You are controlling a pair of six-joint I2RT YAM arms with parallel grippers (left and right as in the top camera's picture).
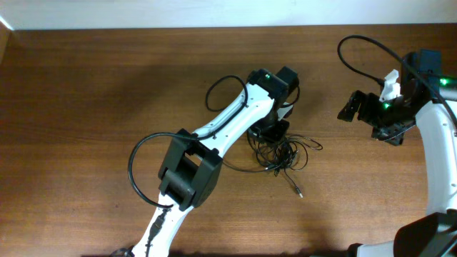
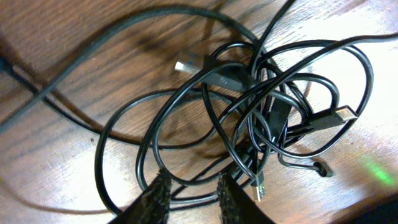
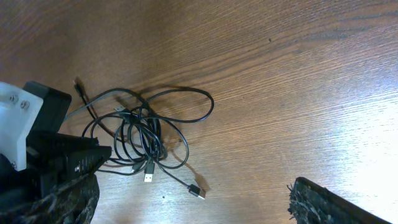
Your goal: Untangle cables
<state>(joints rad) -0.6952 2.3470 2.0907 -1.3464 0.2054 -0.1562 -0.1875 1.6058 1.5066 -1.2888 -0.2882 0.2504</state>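
The cables lie as one knotted bundle of thin black loops on the wooden table, just right of centre. One plug end trails toward the front. My left gripper is down on the bundle's left side. In the left wrist view its fingertips stand a little apart, with strands of the cables running across the gap between them. The right gripper hovers well to the right, wide open, nothing between its fingers. The right wrist view shows the cables from afar.
The left arm's thicker black cable loops behind the bundle and another loop hangs by its elbow. The right arm's cable arcs at the back right. The table's back edge runs along the top.
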